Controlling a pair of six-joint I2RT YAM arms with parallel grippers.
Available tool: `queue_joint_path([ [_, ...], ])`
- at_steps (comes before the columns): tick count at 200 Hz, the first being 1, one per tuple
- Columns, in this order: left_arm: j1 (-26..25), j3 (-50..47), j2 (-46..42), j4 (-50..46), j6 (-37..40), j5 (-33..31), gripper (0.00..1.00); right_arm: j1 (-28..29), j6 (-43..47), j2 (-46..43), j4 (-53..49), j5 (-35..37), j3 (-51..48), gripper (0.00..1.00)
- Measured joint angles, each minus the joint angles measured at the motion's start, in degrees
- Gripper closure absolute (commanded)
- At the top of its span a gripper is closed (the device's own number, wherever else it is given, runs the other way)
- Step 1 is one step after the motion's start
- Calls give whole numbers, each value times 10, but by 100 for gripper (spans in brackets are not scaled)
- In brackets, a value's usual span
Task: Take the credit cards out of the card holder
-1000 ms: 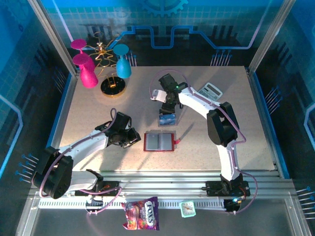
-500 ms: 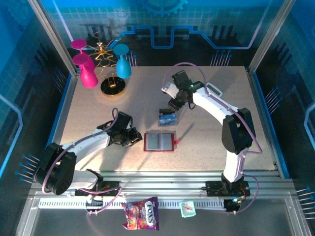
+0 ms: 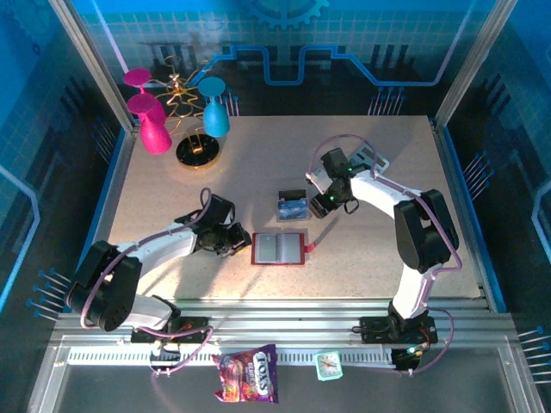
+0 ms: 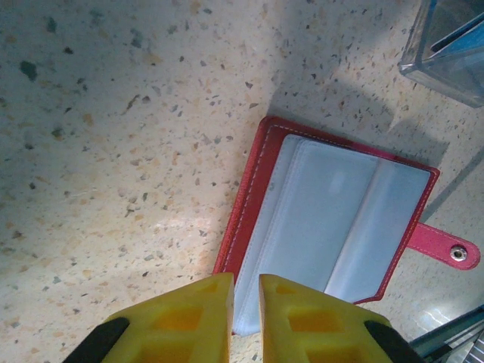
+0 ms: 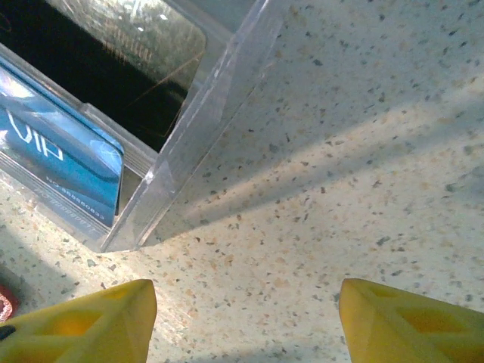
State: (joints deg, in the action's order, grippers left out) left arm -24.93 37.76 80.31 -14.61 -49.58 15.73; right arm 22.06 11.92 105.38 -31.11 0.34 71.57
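Observation:
The card holder (image 3: 278,248) lies open on the table, red with grey inner pockets (image 4: 333,227) and a snap tab (image 4: 446,248) at its right; no coloured card shows in it. My left gripper (image 3: 238,243) is at its left edge. Its yellow fingertips (image 4: 246,287) are shut to a thin slit over the holder's near-left corner, and whether they press on it I cannot tell. A blue credit card (image 3: 294,205) marked VIP (image 5: 60,170) stands in a clear plastic box (image 5: 219,83). My right gripper (image 3: 322,206) hangs open (image 5: 246,318) over bare table just right of that box.
A grey calculator (image 3: 368,157) lies behind the right arm. Pink goblets (image 3: 155,129), a teal goblet (image 3: 215,116) and a gold wire stand (image 3: 196,151) crowd the back left corner. A candy bag (image 3: 248,374) and a small packet (image 3: 327,366) rest on the front rail.
The right arm has swung from above the clear box to the right and come down beside it, its jaws a little narrower. The left arm has barely moved.

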Motion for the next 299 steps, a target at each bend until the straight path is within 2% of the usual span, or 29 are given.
queue_joint_path([
  [71,-9,26,28,4,0,9,83,-8,-27,-2,43,-66,-33,35],
  [163,-28,52,68,5,1,19,83,-8,-30,-26,49,-106,-50,35],
  [299,-30,52,70,6,1,21,83,-19,-90,-26,64,-226,-50,37],
])
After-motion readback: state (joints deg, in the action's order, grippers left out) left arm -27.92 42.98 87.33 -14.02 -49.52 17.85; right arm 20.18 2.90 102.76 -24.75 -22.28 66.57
